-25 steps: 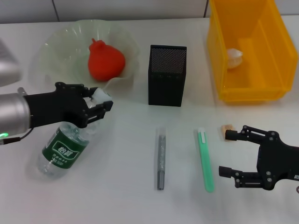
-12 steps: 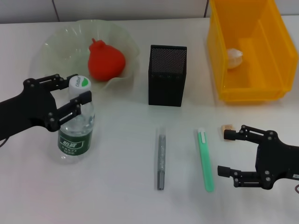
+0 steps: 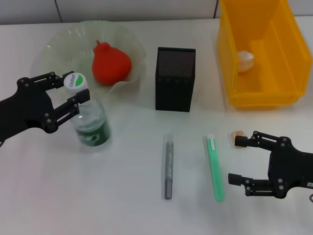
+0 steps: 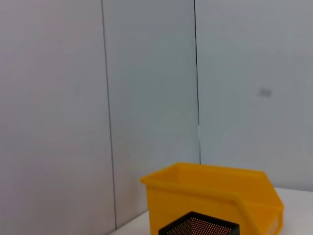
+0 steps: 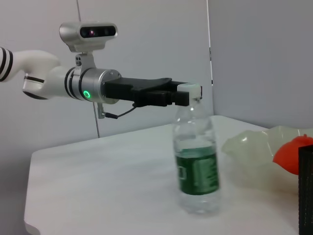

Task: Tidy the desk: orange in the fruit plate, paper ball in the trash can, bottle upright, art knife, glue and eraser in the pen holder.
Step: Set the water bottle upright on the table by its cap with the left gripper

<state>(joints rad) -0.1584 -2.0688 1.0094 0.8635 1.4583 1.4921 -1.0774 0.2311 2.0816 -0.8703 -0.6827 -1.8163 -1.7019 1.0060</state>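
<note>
Standing upright on the white surface [image 3: 122,205], the bottle [image 3: 90,122] has its white cap between the fingers of the left gripper [image 3: 72,95]. The fingers are set close on either side of the cap, at the neck. In the right wrist view the bottle [image 5: 196,166] stands straight, with the left gripper [image 5: 178,95] up at its cap.

The bottle is just in front of the fruit plate [image 3: 58,49]. The orange [image 3: 110,63] sits inside that plate.

The pen holder [image 3: 174,85] stands in the middle of the surface, to the right of the plate. The trash can [image 3: 288,73] is at the far right, and the paper ball [image 3: 245,59] lies inside it.

In front of the pen holder lie two thin sticks side by side but apart: a grey stick [image 3: 168,166] and a green stick [image 3: 214,169]. The eraser [image 3: 238,133] lies to the right of the green stick.

The right gripper [image 3: 237,160] rests low near the front right, with its fingers spread wide and nothing between them. One fingertip is just beside the eraser.
</note>
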